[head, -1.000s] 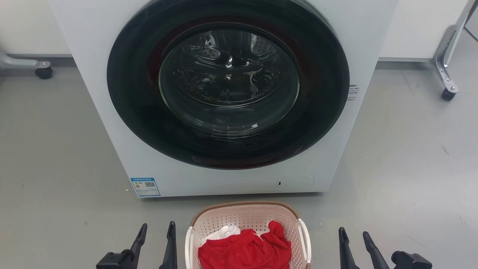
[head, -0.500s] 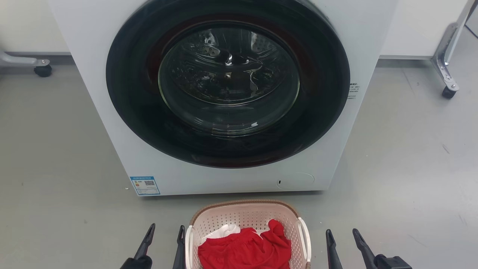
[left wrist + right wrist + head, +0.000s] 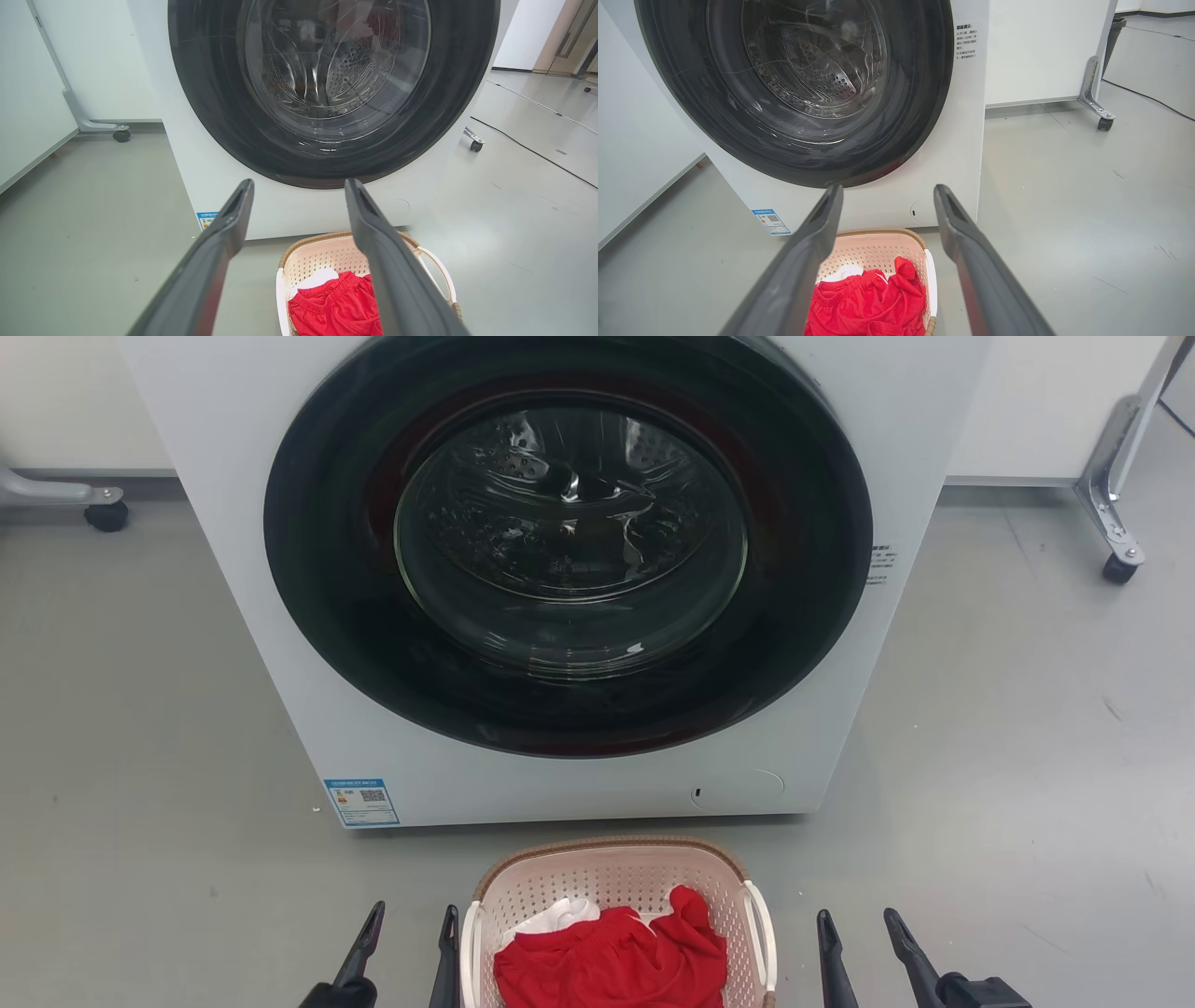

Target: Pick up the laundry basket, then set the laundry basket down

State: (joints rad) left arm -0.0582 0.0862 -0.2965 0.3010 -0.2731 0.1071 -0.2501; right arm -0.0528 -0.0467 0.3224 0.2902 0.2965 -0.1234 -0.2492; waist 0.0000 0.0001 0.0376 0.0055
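Note:
The laundry basket (image 3: pixel 607 877) stands on the grey floor just in front of the washer, pale pink-cream with a brown rim and white side handles. Red and white clothes (image 3: pixel 611 957) lie inside it. My left gripper (image 3: pixel 413 919) is open just left of the basket's left handle, its inner finger close beside it. My right gripper (image 3: pixel 859 924) is open a short way right of the right handle. The basket (image 3: pixel 327 254) sits low between the left gripper's (image 3: pixel 299 186) fingers in the left wrist view, and the basket (image 3: pixel 878 247) lies low between the right gripper's (image 3: pixel 887 191) fingers.
A white front-loading washer (image 3: pixel 560 569) with its dark round door shut rises right behind the basket. Wheeled metal legs stand at the far left (image 3: pixel 103 513) and far right (image 3: pixel 1116 565). A black cable (image 3: pixel 537 149) runs along the floor to the right.
Both grippers have moved inward toward the basket's handles over the last second, then held almost still. The basket has not moved.

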